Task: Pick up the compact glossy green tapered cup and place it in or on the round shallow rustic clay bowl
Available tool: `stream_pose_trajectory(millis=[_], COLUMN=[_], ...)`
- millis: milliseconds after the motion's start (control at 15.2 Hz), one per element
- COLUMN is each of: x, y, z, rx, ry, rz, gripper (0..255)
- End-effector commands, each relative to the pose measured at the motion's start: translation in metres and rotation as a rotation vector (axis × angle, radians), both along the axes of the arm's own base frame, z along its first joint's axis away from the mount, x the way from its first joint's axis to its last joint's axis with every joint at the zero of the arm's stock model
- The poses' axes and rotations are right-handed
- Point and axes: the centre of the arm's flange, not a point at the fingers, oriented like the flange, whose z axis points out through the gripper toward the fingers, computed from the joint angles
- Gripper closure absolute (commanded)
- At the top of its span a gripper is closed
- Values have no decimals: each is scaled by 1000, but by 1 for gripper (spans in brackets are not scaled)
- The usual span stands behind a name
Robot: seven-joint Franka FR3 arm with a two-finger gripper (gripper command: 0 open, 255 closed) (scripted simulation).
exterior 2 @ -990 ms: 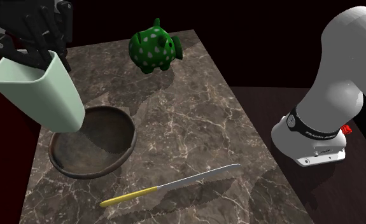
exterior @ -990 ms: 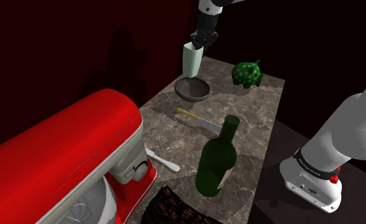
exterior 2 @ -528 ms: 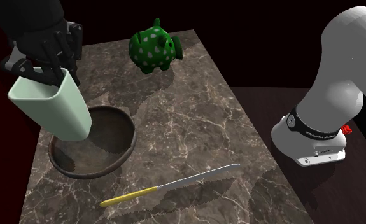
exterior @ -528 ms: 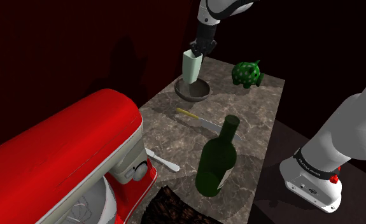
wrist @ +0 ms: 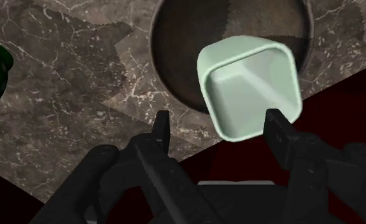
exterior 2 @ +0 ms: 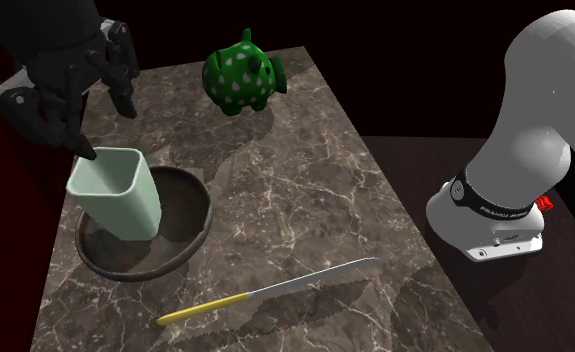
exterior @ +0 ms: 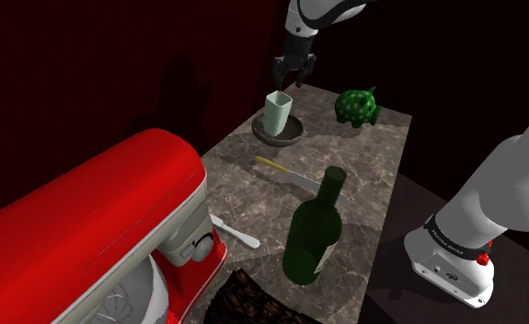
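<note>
Hanging open over the left side of the marble counter (exterior 2: pixel 305 190) as seen in the second exterior view, a black gripper (exterior 2: pixel 108 130), fingers spread wide and holding nothing. Directly beneath, a pale green cup (exterior 2: pixel 115 195), upright, mouth up, standing inside the brown bowl (exterior 2: pixel 140 268) toward its left side. In the shoulder view, a gap between the fingertips and the cup's rim. In the wrist view, fingers (wrist: pixel 161 124) straddling the cup without clasping it. In the second exterior view, right of the bowl and farther back, a green spotted pig (exterior 2: pixel 240 82). Nearer than the bowl, a knife (exterior 2: pixel 275 292) with a yellow handle, flat on the counter. Nearer again in the shoulder view, a dark green bottle (exterior: pixel 313 230), a spoon (exterior: pixel 236 233) and a red mixer (exterior: pixel 97 230).
</note>
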Motion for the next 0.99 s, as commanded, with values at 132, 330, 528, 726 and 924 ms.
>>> stream_pose_trajectory(millis=[132,330,528,726,924], x=[0,-3,-6,-6,-6], y=[0,0,0,0,0], z=[0,26,50,50,50], rx=[0,0,0,0,0], ry=[0,0,0,0,0], rz=[0,0,0,0,0], gripper=[0,0,0,0,0])
